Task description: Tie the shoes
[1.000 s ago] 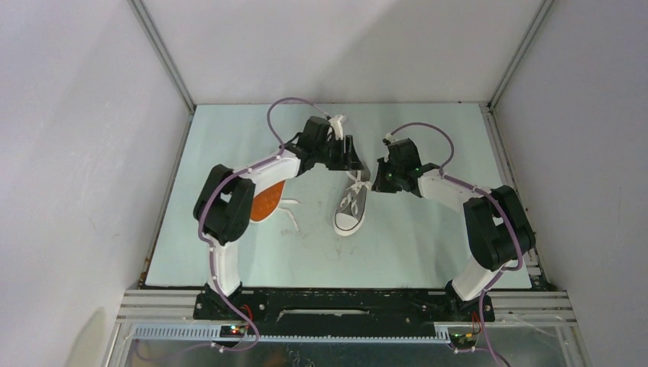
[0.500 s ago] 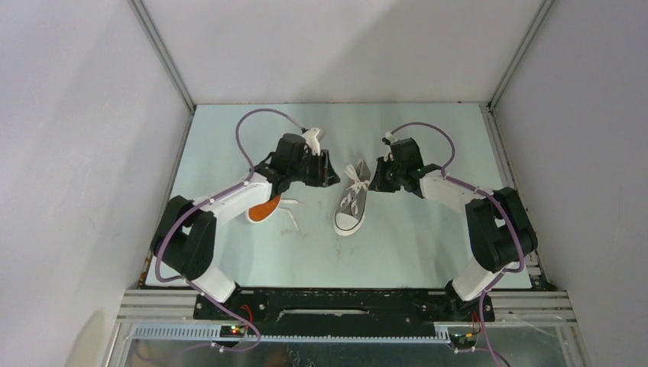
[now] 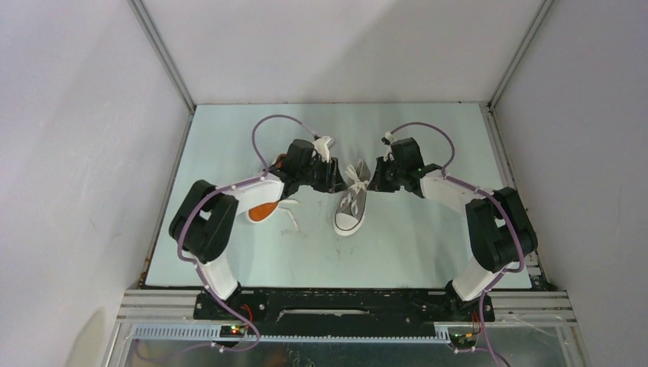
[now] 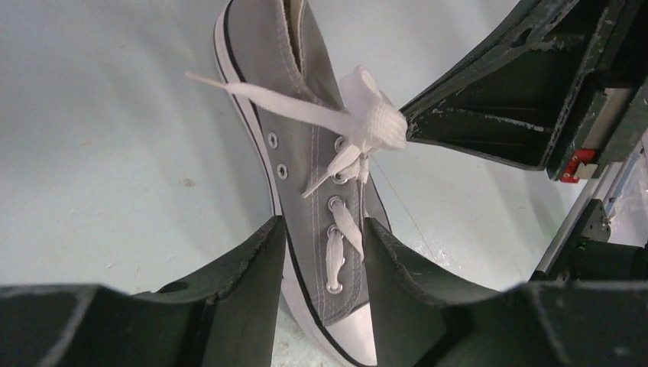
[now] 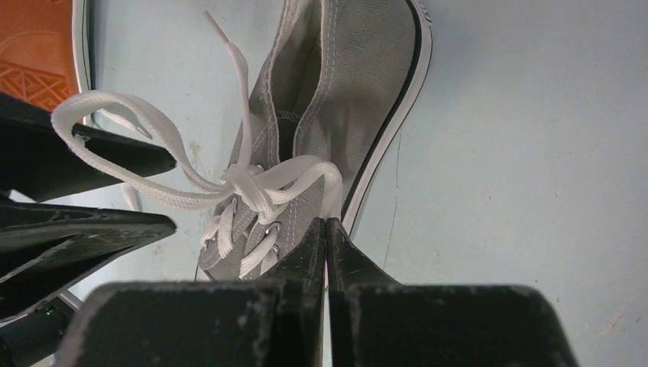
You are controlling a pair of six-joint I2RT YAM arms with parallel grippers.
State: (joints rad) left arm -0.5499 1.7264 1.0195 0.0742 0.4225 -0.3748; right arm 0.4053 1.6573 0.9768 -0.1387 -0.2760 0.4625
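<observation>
The left gripper has swung back toward the small grey canvas sneaker with the white rubber toe cap, having drawn off toward the left edge half a second ago; its fingers stand apart and hold nothing, and the sneaker's eyelet rows show through the gap. The right gripper has hardly shifted; its fingers are pressed together, clamped on one loop of the flat white lace, which is gathered into a loose bow over the tongue.

That sneaker stands upright on its sole, about midway between the left and right edges and somewhat nearer the far edge, toe toward the near edge. A second loop of the bow reaches across to the left gripper's fingers; whether it is hooked on one or merely passes in front, I cannot tell.

The other sneaker, flat orange sole showing, lies nearer the left edge, largely hidden under the left arm.

The return probably means the left gripper is lining up for the free loop, so both can pull outward and cinch the bow; it looks slack as yet, and the second shoe appears untied, so well under half is done.
</observation>
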